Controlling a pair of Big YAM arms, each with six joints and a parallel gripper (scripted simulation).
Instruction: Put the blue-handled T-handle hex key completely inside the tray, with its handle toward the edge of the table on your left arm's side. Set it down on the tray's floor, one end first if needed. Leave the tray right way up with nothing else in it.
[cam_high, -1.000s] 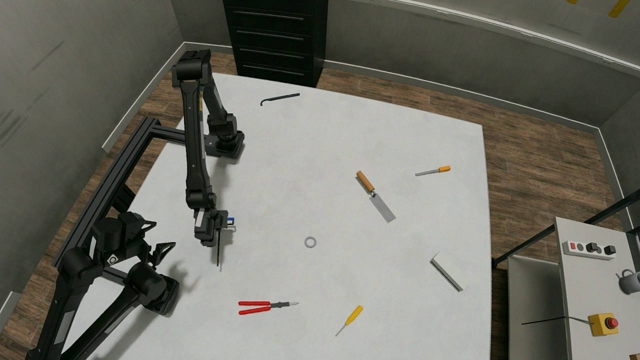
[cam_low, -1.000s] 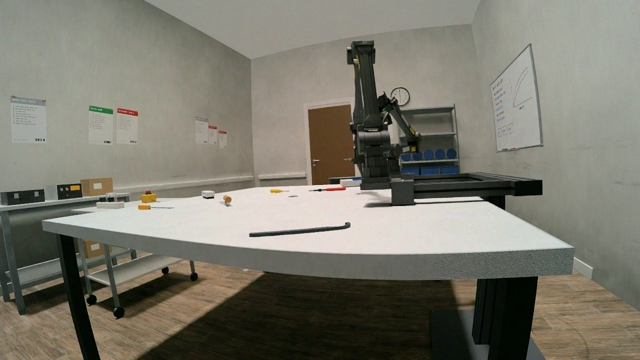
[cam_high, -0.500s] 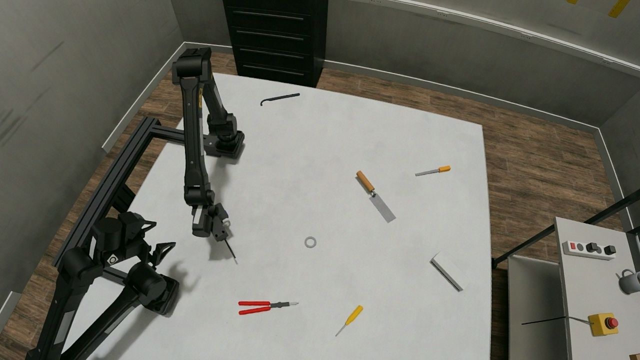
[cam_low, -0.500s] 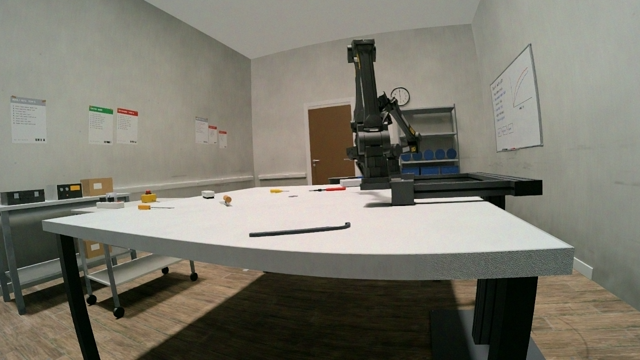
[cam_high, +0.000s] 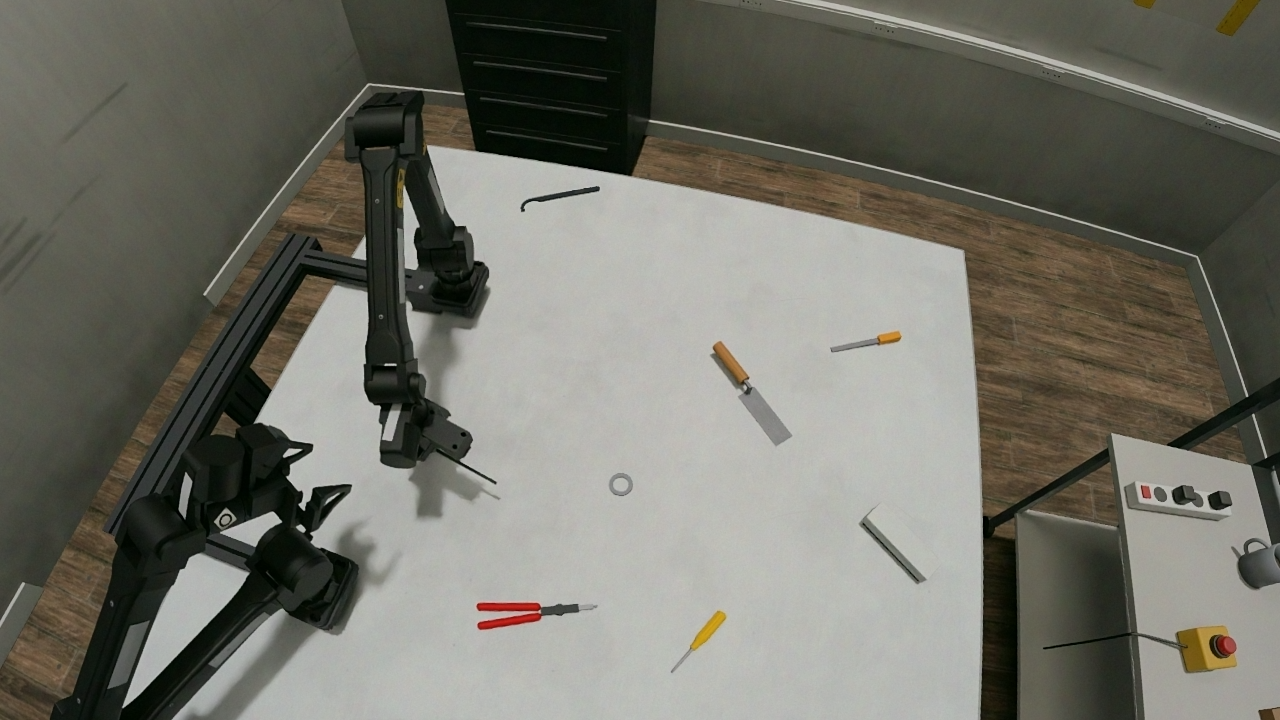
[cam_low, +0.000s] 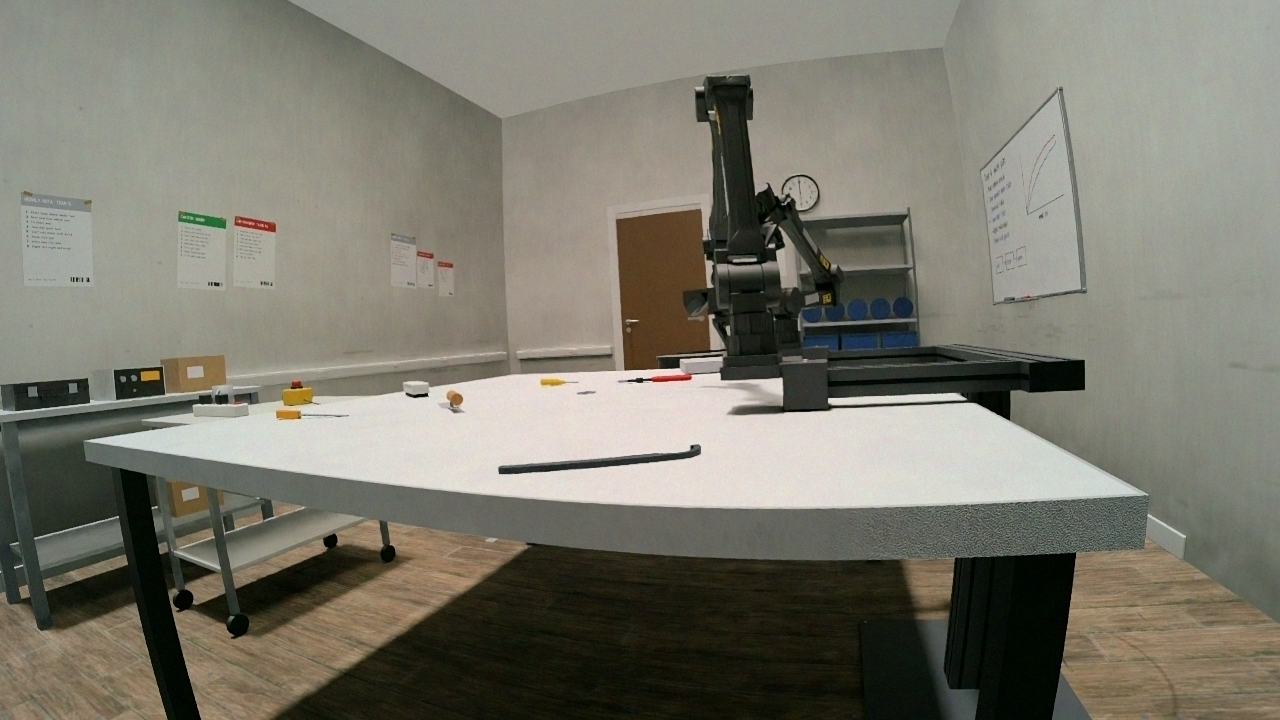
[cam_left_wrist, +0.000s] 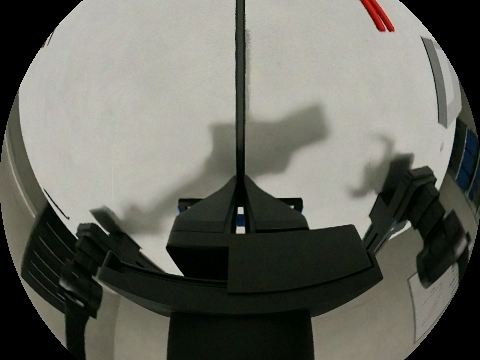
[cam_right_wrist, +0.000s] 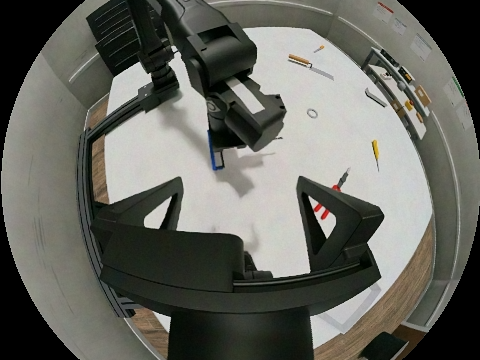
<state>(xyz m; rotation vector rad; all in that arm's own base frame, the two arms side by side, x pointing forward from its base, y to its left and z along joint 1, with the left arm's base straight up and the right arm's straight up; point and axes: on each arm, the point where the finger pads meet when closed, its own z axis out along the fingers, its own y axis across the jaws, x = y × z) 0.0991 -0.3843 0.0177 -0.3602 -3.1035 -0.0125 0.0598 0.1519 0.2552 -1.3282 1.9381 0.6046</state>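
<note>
With my black left fingers (cam_high: 440, 449) closed on the blue-handled steel T-handle hex key (cam_high: 471, 469) (cam_left_wrist: 240, 90) (cam_right_wrist: 212, 150), its shaft projecting beyond them, and my right fingers (cam_high: 331, 466) open, off-centre gripping could let it pivot against the pale rectangular tray (cam_low: 700, 365) (cam_left_wrist: 438, 82) (cam_right_wrist: 364, 307).

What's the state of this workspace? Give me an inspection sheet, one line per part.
Surface: pale table; spills: nothing seen.
Job's things: hex key raised, outside the tray; tray's inside not fully visible.
Clutter: pliers, screwdriver, ring, trowel, file, hooked bar, grey-white block.
Left gripper: shut on the hex key.
Right gripper: open.
Cables: on the main table, nothing seen; thin one at the yellow button box.
Surroundings: drawers, closed door.
</note>
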